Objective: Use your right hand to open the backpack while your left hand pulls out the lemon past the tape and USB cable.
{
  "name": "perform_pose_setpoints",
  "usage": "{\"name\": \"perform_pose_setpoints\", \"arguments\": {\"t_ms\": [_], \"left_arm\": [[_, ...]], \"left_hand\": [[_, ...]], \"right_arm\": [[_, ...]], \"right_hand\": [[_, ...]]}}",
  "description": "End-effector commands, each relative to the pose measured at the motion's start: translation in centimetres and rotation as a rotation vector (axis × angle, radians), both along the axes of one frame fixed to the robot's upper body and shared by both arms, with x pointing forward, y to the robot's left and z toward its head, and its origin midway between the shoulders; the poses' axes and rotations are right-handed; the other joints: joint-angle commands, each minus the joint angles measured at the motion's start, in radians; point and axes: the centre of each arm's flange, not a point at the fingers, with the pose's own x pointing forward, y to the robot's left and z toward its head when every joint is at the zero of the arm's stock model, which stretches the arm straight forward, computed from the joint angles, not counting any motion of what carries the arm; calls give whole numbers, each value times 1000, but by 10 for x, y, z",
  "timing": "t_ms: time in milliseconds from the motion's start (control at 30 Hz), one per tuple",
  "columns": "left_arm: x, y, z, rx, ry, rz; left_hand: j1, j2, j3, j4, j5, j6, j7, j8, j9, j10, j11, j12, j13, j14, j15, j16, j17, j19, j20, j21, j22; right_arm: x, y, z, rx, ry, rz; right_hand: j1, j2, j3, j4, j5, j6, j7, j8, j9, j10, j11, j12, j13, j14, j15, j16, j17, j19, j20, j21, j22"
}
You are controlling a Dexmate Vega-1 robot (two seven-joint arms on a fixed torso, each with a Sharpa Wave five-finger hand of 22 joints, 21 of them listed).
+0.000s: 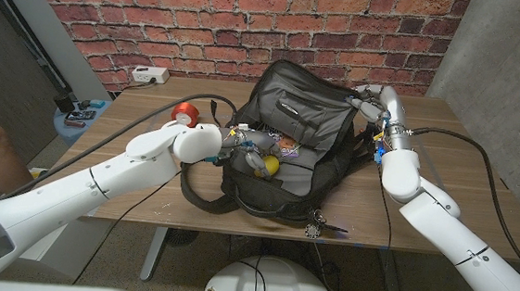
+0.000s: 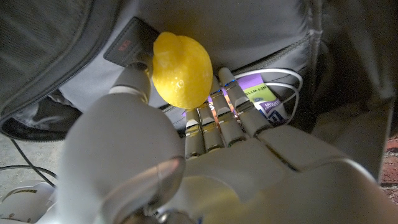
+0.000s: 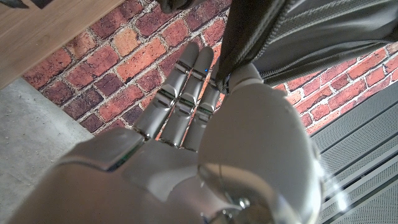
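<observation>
Between your left hand's (image 2: 205, 168) thumb and fingers sits the lemon (image 2: 182, 70), pinched inside the backpack's (image 1: 288, 143) open mouth beside a purple packet (image 2: 264, 99) with unreadable print. Your right hand (image 3: 186, 155) pinches the backpack's upper flap; the head view alone shows red tape (image 1: 183, 113) on the table (image 1: 453, 179).

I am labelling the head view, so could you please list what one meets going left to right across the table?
Power strip → red tape roll → left hand → lemon → right hand.
</observation>
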Motion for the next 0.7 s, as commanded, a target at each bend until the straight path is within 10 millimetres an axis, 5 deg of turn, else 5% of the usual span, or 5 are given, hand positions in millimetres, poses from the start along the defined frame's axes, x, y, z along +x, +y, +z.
{"name": "perform_pose_setpoints", "arguments": {"t_ms": [33, 700], "left_arm": [[-4, 5, 10, -33, 12, 6], [-20, 12, 25, -60, 91, 18]], "left_hand": [[66, 56, -8, 2, 6, 11, 0, 3, 8, 20, -6, 10, 49, 22, -7, 9, 11, 7, 2, 8, 4], [85, 59, -24, 8, 13, 9, 10, -5, 20, -2, 2, 29, 76, -2, 2, 12, 32, -16, 11, 13, 9]], "right_arm": [[2, 3, 2, -3, 6, -5], [-5, 8, 2, -7, 4, -26]], "right_hand": [[10, 3, -3, -2, 3, 4, 8, 0, 4, 9, 1, 4, 6, 12, -100, -4, 5, 2, -43, 5, 4], [12, 5, -6, -2, 3, 5, 8, -2, 5, 9, 1, 3, 7, 14, -100, -6, 7, 1, -44, 7, 4]]}}
